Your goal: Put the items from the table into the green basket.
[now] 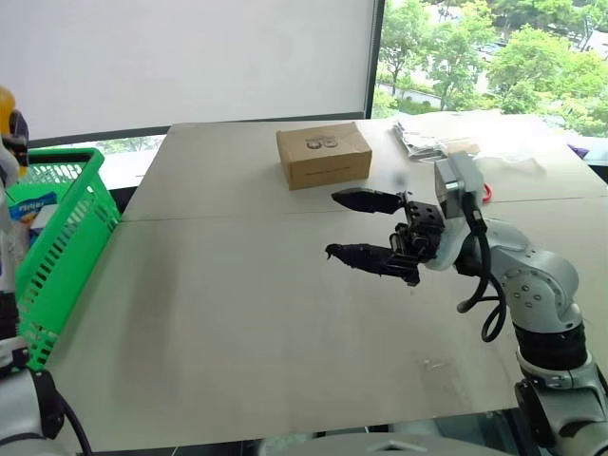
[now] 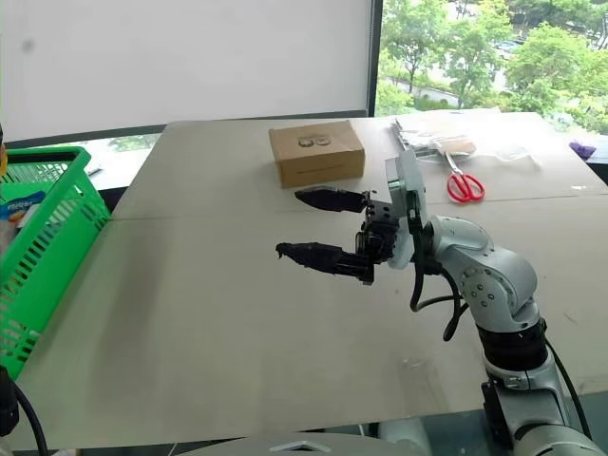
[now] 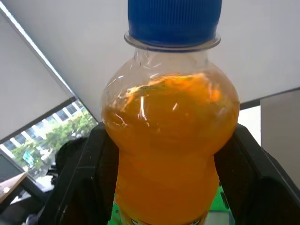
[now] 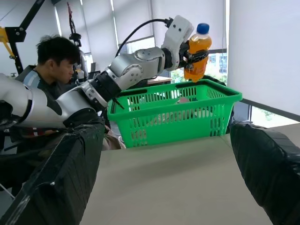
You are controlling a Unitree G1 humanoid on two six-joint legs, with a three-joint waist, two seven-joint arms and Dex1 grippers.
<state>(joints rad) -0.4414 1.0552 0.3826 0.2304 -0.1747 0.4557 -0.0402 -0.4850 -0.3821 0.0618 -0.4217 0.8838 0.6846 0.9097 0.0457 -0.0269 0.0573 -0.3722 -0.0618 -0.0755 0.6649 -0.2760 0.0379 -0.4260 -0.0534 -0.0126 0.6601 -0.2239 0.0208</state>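
Jaws of the left gripper [image 4: 196, 55] are clamping the orange drink bottle [image 4: 197, 52] upright, just above the green basket [image 4: 173, 116] standing off the surface's [image 1: 247, 313] left edge. Jaws of the right gripper [image 1: 363, 226] are standing wide apart, gripping nothing, hanging over the surface near a cardboard box [image 1: 323, 155].

A brown cardboard box [image 1: 324, 155] is seen lying flat, with a printed mark on its top face. Red-handled scissors [image 2: 465, 183] are placed well to its right, just beside clear plastic wrappers [image 2: 439, 139], which perhaps hold papers. A seated person [image 4: 55, 63] is seen behind the green basket. Green trees [image 1: 494, 57] are framed by the window.
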